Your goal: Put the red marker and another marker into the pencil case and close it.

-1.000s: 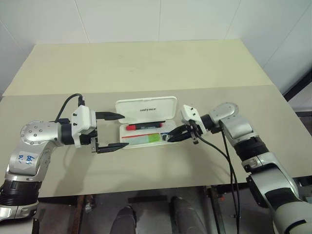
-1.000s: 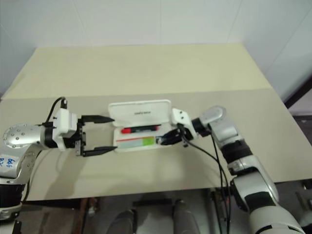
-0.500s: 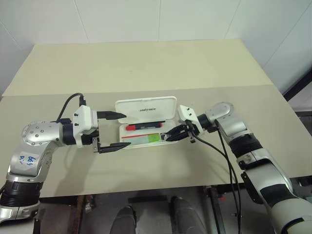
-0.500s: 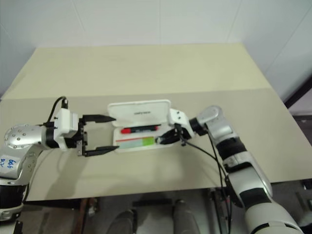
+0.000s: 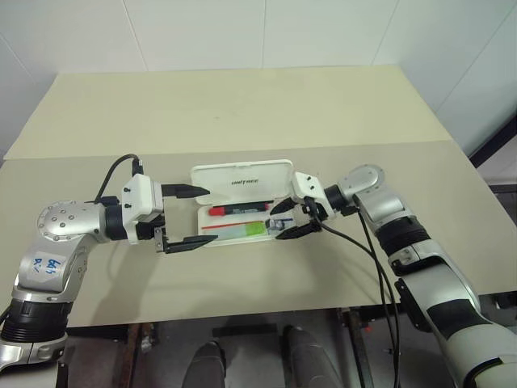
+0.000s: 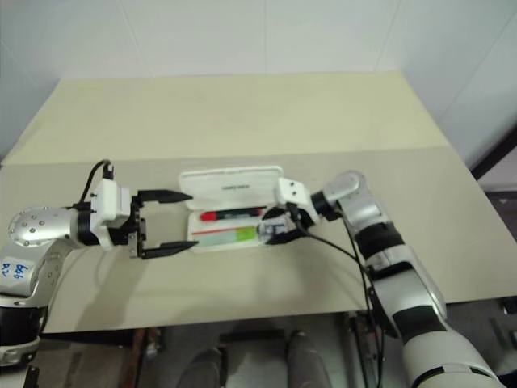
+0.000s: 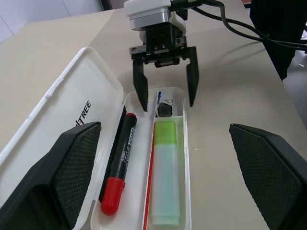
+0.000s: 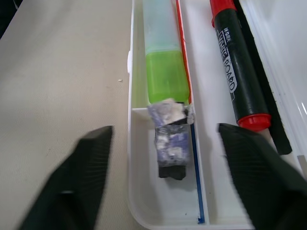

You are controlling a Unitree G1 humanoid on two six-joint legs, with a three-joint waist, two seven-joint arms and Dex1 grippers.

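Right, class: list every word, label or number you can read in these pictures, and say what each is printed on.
"UNITREE": dark lettering on the pencil case lid, cut to "TREE" in the left wrist view.
"WHITE BOARD": white print along the red marker barrel; the smaller print beside it is unreadable.
Blue handwriting on the left arm's shell: too blurred to read.

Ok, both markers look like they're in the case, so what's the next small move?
Probably draw the right pincer back out of the case. The red marker and highlighter already lie in the tray, the pincer is open over the tray's end, and the lid stands open; it must clear before closing.
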